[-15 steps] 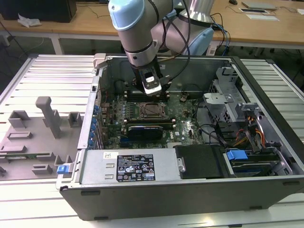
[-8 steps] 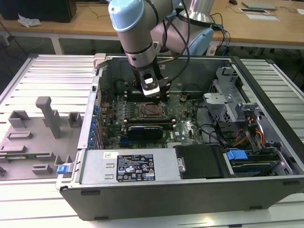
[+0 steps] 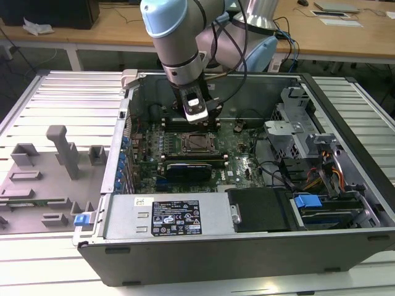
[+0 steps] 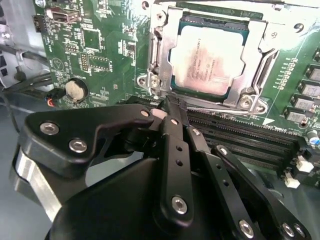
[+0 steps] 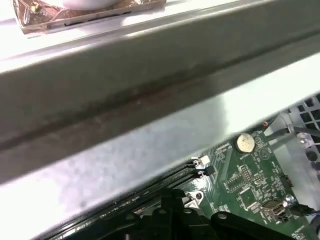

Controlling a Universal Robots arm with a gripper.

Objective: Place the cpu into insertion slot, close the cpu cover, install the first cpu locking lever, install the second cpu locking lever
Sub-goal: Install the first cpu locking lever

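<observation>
Inside the open computer case (image 3: 247,246), standing on a slatted metal bench, the arm reaches down over the green motherboard (image 3: 241,163). The gripper (image 3: 199,120) hangs just on the far side of the insertion slot (image 3: 198,143), close above the board.

In the second wrist view the gripper (image 4: 171,104) has its black fingers (image 4: 176,145) drawn together to a narrow point, and I see nothing pinched between them. That point sits right at the edge of the socket, against the silvery frame.

The cpu (image 4: 209,59) lies flat in the insertion slot (image 4: 215,21), its metal top facing up. The cpu cover (image 4: 161,55) lies down around it, with the chip showing through the central window.

Beside the socket run the long black card slots (image 4: 240,135), passing under the fingers. A round coin battery (image 4: 76,90) sits on the board well apart from the socket, and it turns up again in the first wrist view (image 5: 245,142), under the pale grey wall of the case (image 5: 150,100).

On the exterior view's left, outside the case, a grey fixture tray (image 3: 49,166) rests on the bench. Along the near side of the case lies a metal box with a label (image 3: 176,216)
</observation>
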